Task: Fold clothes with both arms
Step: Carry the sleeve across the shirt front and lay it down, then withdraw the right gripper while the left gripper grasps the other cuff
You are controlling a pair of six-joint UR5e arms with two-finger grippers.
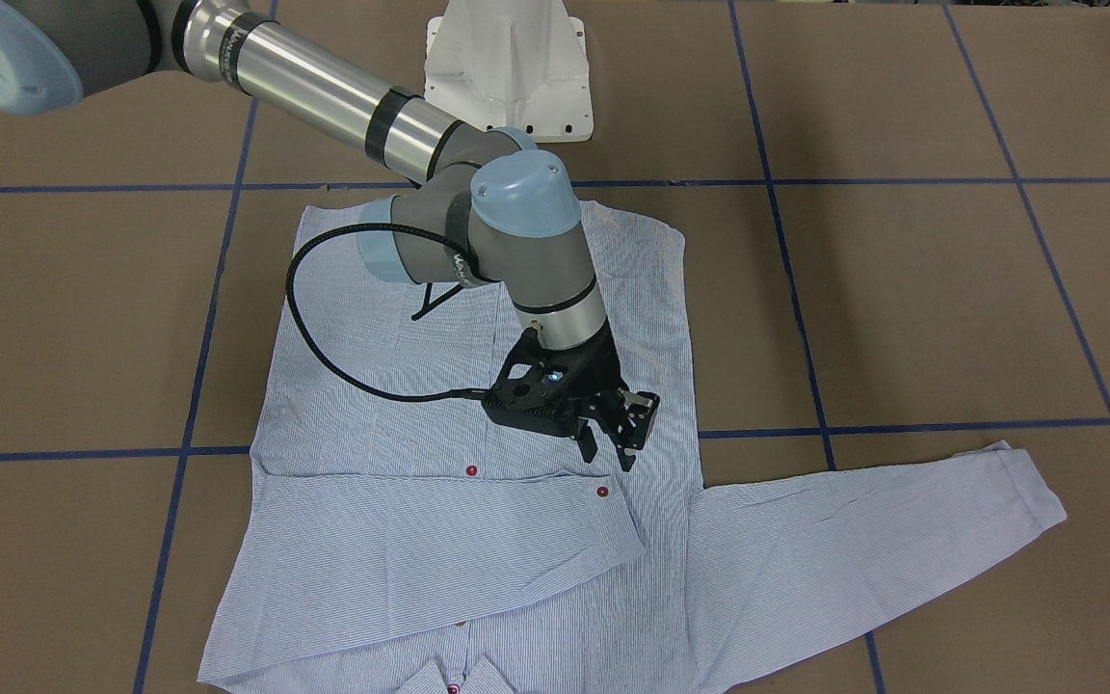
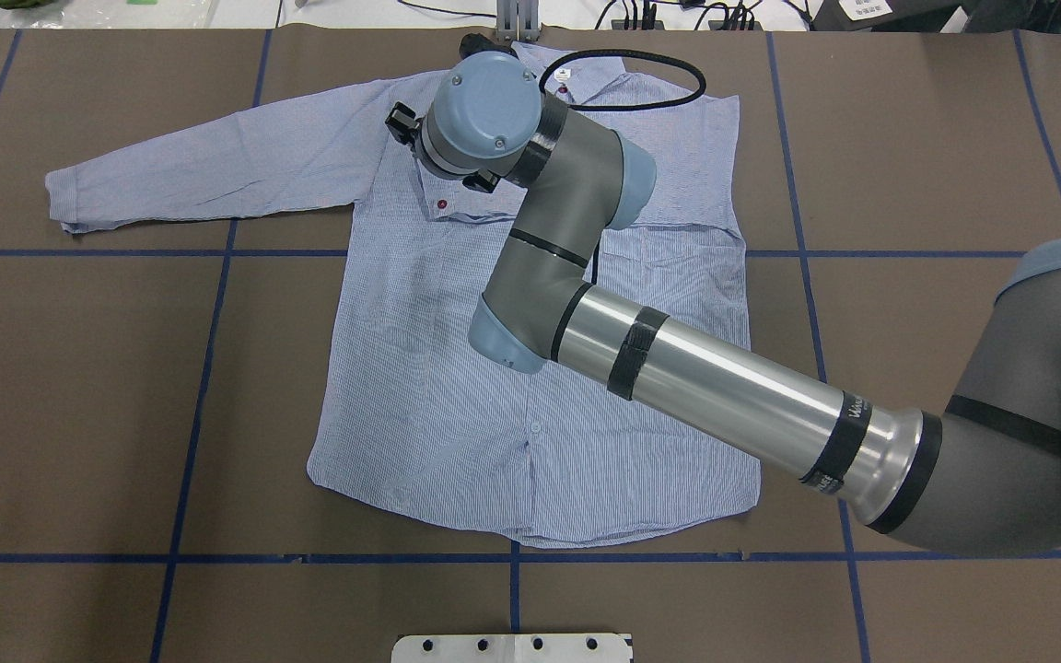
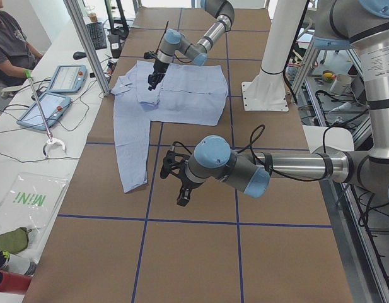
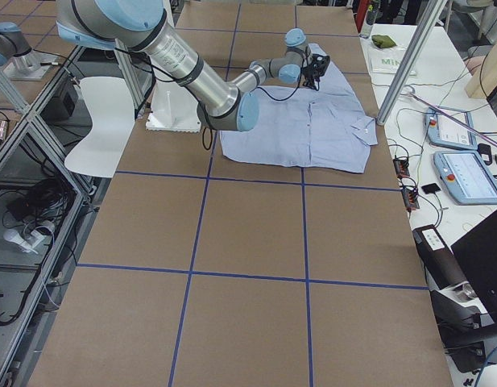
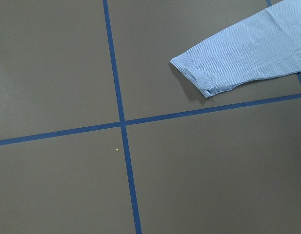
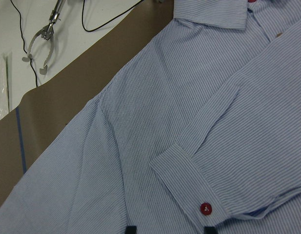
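The light-blue striped shirt [image 1: 391, 386] lies flat and face up on the brown table, collar towards the operators' side. One sleeve is folded across the chest, its cuff [image 1: 603, 511] with a red button [image 6: 205, 208]. The other sleeve [image 2: 208, 166] lies stretched out sideways. My right gripper [image 1: 610, 458] hovers above the shirt beside the folded cuff, open and empty. Its fingertips [image 6: 130, 229] stand apart at the bottom of the right wrist view. My left gripper [image 3: 180, 189] hangs over bare table near the stretched sleeve's cuff [image 5: 209, 73]. It is open.
The white pedestal base [image 1: 507, 67] stands behind the shirt. Blue tape lines [image 2: 208, 368] grid the table. A white bench with tablets [image 3: 68, 79], cables and a seated person [image 3: 8, 38] runs along the far edge.
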